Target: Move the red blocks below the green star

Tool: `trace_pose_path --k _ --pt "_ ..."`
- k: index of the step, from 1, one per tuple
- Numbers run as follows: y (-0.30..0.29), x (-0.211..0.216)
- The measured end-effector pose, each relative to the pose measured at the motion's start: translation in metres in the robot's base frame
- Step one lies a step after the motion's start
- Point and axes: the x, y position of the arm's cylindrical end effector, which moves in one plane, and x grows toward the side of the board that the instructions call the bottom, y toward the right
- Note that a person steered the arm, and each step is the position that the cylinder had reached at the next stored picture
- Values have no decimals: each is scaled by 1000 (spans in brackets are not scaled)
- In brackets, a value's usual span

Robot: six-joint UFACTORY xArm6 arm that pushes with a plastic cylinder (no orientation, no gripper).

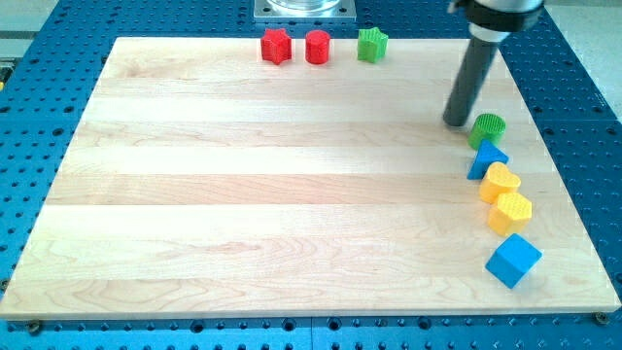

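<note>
My tip (456,122) on the wooden board (243,194), a bare rod holding nothing, just left of the green cylinder (489,127), red star (276,46), red cylinder (318,47) and green star (371,44) in one row at the view's top, well apart from my tip

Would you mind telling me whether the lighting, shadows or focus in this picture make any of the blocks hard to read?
In the camera view, lighting is even and soft, with only faint shadows under the blocks; no glare on the wooden board. My tip is blurred by motion, but the green round block beside it is readable; the red blocks at the view's top read clearly.
</note>
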Motion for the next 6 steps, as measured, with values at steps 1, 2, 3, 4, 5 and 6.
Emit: trace_pose_path --k 1,2,3,4,5,6 --pt "-134 -30" --pt "-255 -114" --pt "-328 -165" --pt "-301 -171" --pt "-167 -136" --pt "-122 -118"
